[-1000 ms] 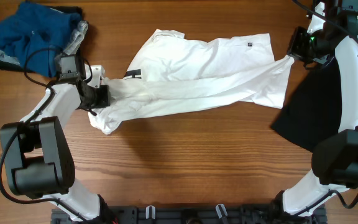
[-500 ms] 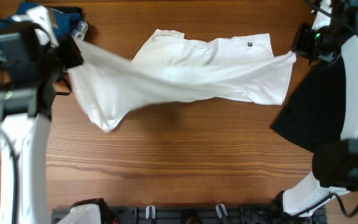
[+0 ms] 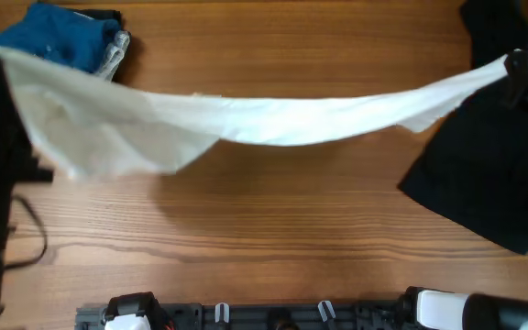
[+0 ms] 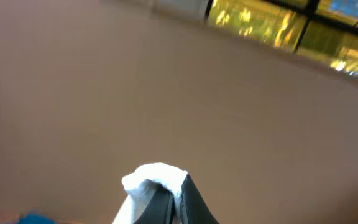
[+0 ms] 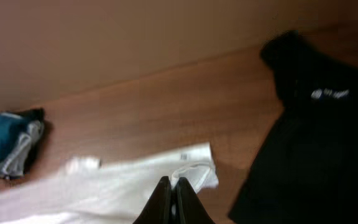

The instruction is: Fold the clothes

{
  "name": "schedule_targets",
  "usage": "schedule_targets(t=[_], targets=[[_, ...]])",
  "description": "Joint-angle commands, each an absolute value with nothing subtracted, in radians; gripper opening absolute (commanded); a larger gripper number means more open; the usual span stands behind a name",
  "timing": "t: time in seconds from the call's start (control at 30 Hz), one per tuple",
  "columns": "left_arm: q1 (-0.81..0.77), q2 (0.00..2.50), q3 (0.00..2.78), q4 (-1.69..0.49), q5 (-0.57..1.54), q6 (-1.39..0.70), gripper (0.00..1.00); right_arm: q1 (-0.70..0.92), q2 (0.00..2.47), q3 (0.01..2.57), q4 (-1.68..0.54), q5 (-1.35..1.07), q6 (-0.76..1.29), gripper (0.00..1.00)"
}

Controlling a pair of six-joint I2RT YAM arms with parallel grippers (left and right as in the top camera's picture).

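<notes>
Left gripper (image 4: pixel 180 184) has its fingers pressed together on a bunched corner of the white T-shirt (image 3: pixel 273 121), and the cloth bulges out just beside the fingertips in the left wrist view. From above, that end of the shirt sits at the far left edge, in front of the blurred dark arm. At the back left of the desk (image 3: pixel 273 229) lies a blue garment (image 3: pixel 58 35) with a grey garment (image 3: pixel 113 50) touching its right side. The T-shirt hangs as one long band across the whole width of the desk, raised off the wood. It is wider and looser toward the left, where a fold droops lowest. At the far right the band narrows to a point that meets the right gripper (image 5: pixel 171 182), whose fingers are closed tight together. The pinched cloth itself is hidden from the right wrist camera, though the shirt spreads out just beyond the fingertips. A black garment (image 3: pixel 484 174) with a small light logo (image 5: pixel 329 94) lies on the right side of the desk, beneath that end of the shirt.
</notes>
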State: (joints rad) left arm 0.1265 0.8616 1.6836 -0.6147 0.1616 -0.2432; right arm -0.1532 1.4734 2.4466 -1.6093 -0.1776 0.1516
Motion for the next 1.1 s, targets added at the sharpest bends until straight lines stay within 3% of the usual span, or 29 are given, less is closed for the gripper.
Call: schedule_targets(t=[0.0,0.23,0.37,0.8,0.83,0.97,1.03,1.07], targets=[[0.130,0.846,1.831,-0.645,0.119,-0.186,0.04,-0.159,1.360,2.499,-1.608,-0.125,0.160,0.04],[0.130,0.846,1.947,-0.730,0.110,-0.186,0.04,-0.159,1.198,2.553,-1.608,-0.070,0.183,0.04],[0.130,0.857,1.984,-0.747,0.004,-0.164,0.04,-0.158,1.183,2.560,-1.608,0.028,0.210,0.04],[0.123,1.524,1.984,-0.820,0.108,-0.164,0.04,-0.158,1.927,2.557,-1.601,-0.044,0.134,0.04],[0.111,1.577,1.984,-0.820,0.108,-0.164,0.04,-0.158,2.005,2.557,-1.600,-0.135,0.077,0.09],[0.080,1.621,1.984,-0.820,0.103,-0.164,0.04,-0.132,2.124,2.535,-1.608,-0.416,-0.159,0.47],[0.080,1.618,1.984,-0.828,0.104,-0.164,0.04,-0.058,2.144,2.496,-1.607,-0.439,-0.223,0.68],[0.080,1.617,1.984,-0.832,0.104,-0.164,0.04,-0.025,2.149,2.479,-1.608,-0.439,-0.236,0.70]])
